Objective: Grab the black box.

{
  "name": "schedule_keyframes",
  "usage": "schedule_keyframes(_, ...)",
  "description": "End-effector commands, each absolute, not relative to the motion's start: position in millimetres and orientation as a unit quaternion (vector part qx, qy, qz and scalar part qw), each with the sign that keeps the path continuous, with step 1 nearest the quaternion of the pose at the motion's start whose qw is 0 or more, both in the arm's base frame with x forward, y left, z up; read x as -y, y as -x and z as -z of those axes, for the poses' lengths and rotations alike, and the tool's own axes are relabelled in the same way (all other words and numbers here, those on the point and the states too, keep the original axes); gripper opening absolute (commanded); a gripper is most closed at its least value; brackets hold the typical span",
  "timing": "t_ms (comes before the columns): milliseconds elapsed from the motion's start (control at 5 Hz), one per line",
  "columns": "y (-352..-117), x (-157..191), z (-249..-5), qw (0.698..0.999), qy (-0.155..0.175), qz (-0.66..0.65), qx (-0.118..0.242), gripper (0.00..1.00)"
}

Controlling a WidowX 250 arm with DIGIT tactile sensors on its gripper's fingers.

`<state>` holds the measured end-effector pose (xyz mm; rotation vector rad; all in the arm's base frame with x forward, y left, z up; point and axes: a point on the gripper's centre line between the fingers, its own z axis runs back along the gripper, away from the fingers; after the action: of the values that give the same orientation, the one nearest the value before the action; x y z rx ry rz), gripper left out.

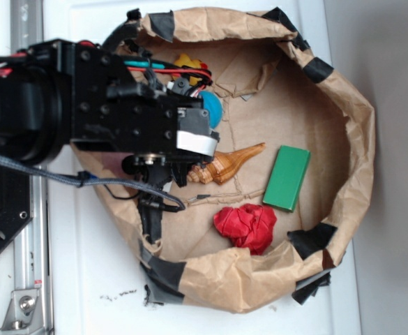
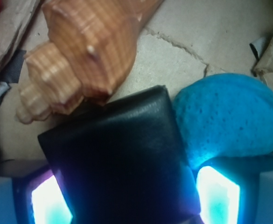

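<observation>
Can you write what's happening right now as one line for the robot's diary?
phase: grasp | gripper around small glossy black square box | contact: unclear | neighbours: tan spiral seashell, blue spongy ball

place: robot lab test bench | evidence: white counter with bolted aluminium rail | black arm with exposed wiring | taped brown paper pen holding assorted toy props

White table, scuffed near front edge. Grey wall at right. Aluminium rail along left side. Flat, even light.
</observation>
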<state>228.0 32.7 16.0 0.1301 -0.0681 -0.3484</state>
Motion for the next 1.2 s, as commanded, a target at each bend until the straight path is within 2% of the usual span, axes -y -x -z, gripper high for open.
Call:
schedule_keyframes(0,-235.0,-42.2,-16.8,0.988,-0.053,0.139,0.043,0.00)
schedule_keyframes(200,-235.4,-40.9,-30.8,0.993,-0.027,0.111,0.042,0.00)
schedule_keyframes(400,-251.4,-31.1,-78.9,0.997,-0.004,0.032,0.066,0.00)
schedule_keyframes(600,-269.6,-22.9,-113.6,0.993,0.057,-0.028,0.097,0.00)
schedule_keyframes(800,-280.8,-2.3,-128.3,0.994,0.056,-0.035,0.083,0.00)
schedule_keyframes(1000,-285.7,14.7,-126.6,0.997,0.031,-0.039,0.055,0.00)
